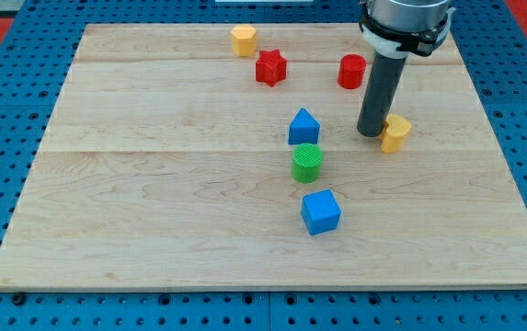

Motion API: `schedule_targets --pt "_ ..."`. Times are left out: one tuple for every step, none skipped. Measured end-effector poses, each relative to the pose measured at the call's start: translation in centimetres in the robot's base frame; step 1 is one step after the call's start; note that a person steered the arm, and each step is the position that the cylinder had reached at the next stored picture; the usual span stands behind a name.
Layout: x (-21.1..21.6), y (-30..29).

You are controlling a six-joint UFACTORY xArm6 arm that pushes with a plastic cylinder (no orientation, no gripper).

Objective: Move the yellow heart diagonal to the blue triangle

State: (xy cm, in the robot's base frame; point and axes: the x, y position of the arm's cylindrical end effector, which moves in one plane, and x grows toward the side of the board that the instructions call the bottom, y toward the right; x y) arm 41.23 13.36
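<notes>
Rod only at my wrist, no claw to spread or pinch, so that state does not apply. My tip [371,134] sits right of centre in the upper half of the frame, touching or all but touching the left flank of the yellow heart [395,133]; contact itself I cannot confirm.

Left to right across the wooden board [153,211]:
- yellow hexagon-like block [243,39], upper middle, well apart from everything in play.
- red star-like block [270,67], just right of and below it.
- blue triangle [303,126], centre frame. The reference piece.
- green cylinder [307,162], just below the triangle, near or touching it.
- blue cube [320,211], lower down, centre.
- red cylinder [352,71], above and left of my tip.
- yellow heart, right of my tip, level with the triangle and apart from it.

Risks, as I judge them:
- My tip stands between heart and triangle. A push from this side would send the heart rightward, away from the goal. I likely need to come round it first.
- The heart's lobed outline gives a poor flat to push on; off-centre contact could spin it or let it slip past the rod.
- Routing toward a spot above-right of the triangle runs close to the red cylinder; below-right runs close to the green cylinder. Either could be knocked, and a nudged green cylinder could shift the triangle itself.

Heart's look: small, mustard yellow, low and chunky, lobes partly hidden behind my rod.
</notes>
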Motion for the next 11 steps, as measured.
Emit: schedule_targets --pt "0.1 0.2" --pt "0.1 0.2" --pt "-2.8 0.4" --pt "-1.7 5.6" --pt "3.4 2.6" --pt "0.8 1.7" --pt "-1.0 -1.7" --pt "3.3 -4.1" --pt "8.5 -1.2" --pt "9.7 0.1" --pt "8.8 0.0"
